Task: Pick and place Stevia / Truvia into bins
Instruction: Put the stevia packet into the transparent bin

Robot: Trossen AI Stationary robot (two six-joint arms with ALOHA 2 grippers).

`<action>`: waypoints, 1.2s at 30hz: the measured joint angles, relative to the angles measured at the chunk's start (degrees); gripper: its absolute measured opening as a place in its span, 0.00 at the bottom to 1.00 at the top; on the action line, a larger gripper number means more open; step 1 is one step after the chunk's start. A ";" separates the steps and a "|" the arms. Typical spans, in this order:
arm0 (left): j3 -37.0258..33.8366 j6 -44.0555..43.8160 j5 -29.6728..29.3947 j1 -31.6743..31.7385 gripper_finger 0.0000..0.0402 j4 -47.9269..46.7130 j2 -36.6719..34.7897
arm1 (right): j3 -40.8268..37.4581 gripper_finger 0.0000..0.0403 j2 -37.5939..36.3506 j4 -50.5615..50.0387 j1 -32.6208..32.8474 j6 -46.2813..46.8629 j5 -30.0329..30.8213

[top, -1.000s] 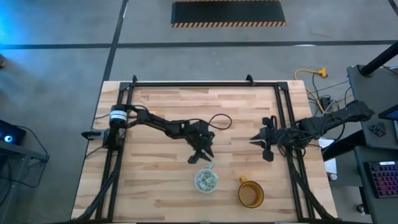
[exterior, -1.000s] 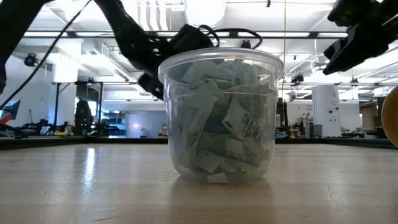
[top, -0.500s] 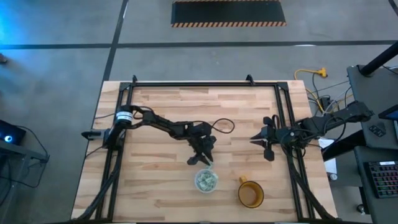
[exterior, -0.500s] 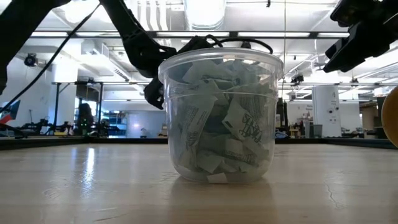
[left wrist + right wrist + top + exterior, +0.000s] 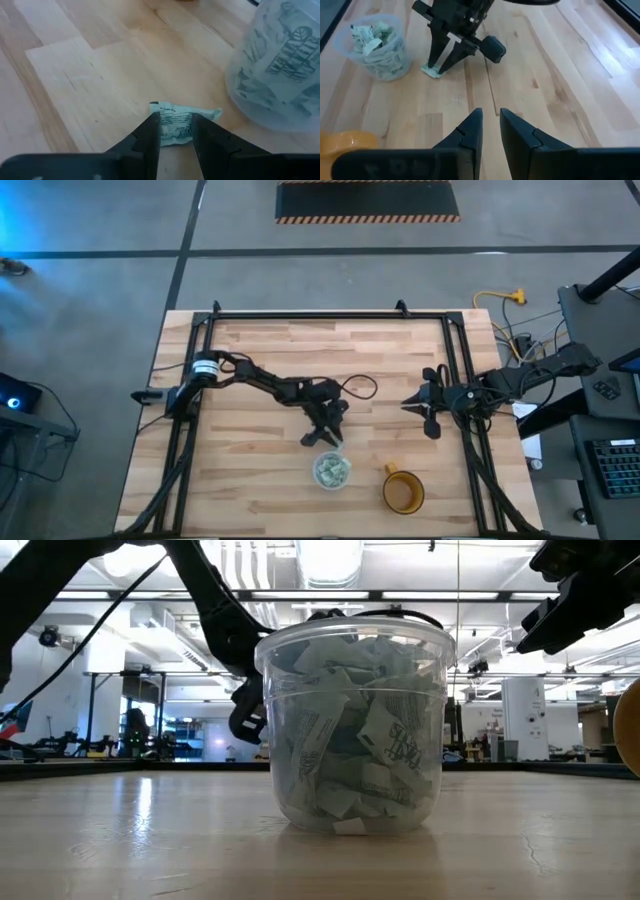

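Observation:
A clear plastic cup filled with several pale green and white sachets stands near the table's front, resting on its base. One loose sachet lies flat on the wood just beyond the cup. My left gripper is low over this sachet, open by a narrow gap, and the sachet shows through the gap and past both fingers. Seen from the right wrist, the left gripper points down at the sachet beside the cup. My right gripper hangs at the table's right side, slightly open, nothing between its fingers. My left gripper comes slanting down from the table's far left at the loose sachet, one fingertip over each end part of it. The sachet lies flat on the table. I cannot tell whether the fingertips touch it.
An amber mug with a handle stands right of the cup near the front edge. A black frame rail borders the table on the left, far and right sides. Bare wood spreads left of the cup and across the far half.
My left gripper has sunk toward the table on the far side of the cup, rolling a little about its own line. The cup and the mug have stayed put, and the right arm has kept still.

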 joint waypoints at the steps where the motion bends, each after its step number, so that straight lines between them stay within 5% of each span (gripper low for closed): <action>1: 0.00 0.02 -0.69 -0.02 0.23 -0.06 0.00 | 0.00 0.15 0.00 -0.01 0.00 -0.02 0.00; 8: 0.24 -0.03 -3.22 0.11 0.02 -0.12 -0.31 | 0.00 0.15 0.09 0.00 0.00 -0.02 0.00; 19: -0.11 -0.08 -16.88 0.39 0.03 -2.55 -6.91 | 0.00 0.15 0.09 0.00 0.00 -0.02 0.00; 29: -0.54 -0.11 -16.70 -0.06 0.03 -14.39 -19.89 | 0.02 0.15 0.84 0.82 0.00 -0.02 0.24; 36: -0.66 -0.15 -14.55 -4.88 0.01 -13.35 -22.88 | 0.04 0.15 1.58 3.10 -0.04 -0.28 1.45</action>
